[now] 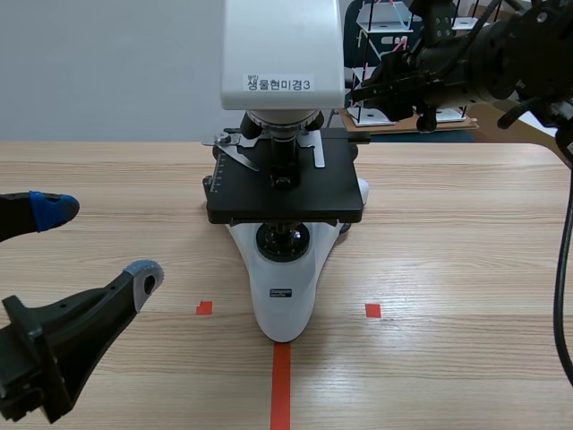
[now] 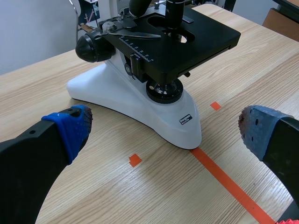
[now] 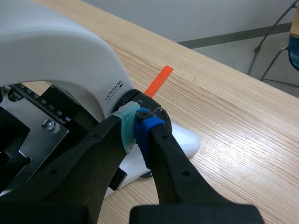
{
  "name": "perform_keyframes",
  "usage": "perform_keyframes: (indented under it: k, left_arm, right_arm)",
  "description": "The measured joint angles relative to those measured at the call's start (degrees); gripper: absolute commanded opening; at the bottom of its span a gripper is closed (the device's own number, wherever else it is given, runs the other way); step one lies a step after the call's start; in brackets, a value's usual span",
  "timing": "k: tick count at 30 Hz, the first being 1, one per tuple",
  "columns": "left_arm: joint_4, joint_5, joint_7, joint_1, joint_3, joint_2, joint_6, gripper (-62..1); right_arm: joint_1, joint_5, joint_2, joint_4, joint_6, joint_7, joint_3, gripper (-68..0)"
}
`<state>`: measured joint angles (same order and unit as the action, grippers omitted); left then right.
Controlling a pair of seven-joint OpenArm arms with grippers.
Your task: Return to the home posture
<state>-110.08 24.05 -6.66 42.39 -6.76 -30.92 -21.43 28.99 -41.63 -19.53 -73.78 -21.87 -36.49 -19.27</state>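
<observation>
A white microscope (image 1: 285,300) with a black stage (image 1: 295,190) stands at the table's middle. My left gripper (image 1: 98,242) hovers low at the near left, open, with nothing between its blue pads. In the left wrist view the microscope (image 2: 117,95) sits ahead of the left gripper (image 2: 163,130), apart from both fingers. My right arm is raised at the far right, and its gripper (image 1: 356,92) points at the microscope's head. In the right wrist view the right gripper (image 3: 136,128) is shut, pads pressed together, right beside the tension knob (image 3: 140,100) on the microscope's arm (image 3: 56,60).
Orange tape marks (image 1: 280,385) lie in front of the microscope. A white rod frame (image 1: 385,54) stands behind the table at the far right. Past the table's edge, the right wrist view shows the floor and a chair (image 3: 293,51).
</observation>
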Motion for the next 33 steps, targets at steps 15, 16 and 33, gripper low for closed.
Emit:
perform_keyframes:
  k: [15, 16, 33]
  left_arm:
    - [0.0, 0.0, 0.0, 0.0, 0.0, 0.0, 0.0, 1.4]
    - [0.0, 0.0, 0.0, 0.0, 0.0, 0.0, 0.0, 1.4]
    - [0.0, 0.0, 0.0, 0.0, 0.0, 0.0, 0.0, 1.4]
  right_arm:
    - [0.0, 0.0, 0.0, 0.0, 0.0, 0.0, 0.0, -67.4]
    - [0.0, 0.0, 0.0, 0.0, 0.0, 0.0, 0.0, -67.4]
    - [-2.0, 1.2, -0.1, -0.8, -0.2, 4.0, 0.0, -63.7]
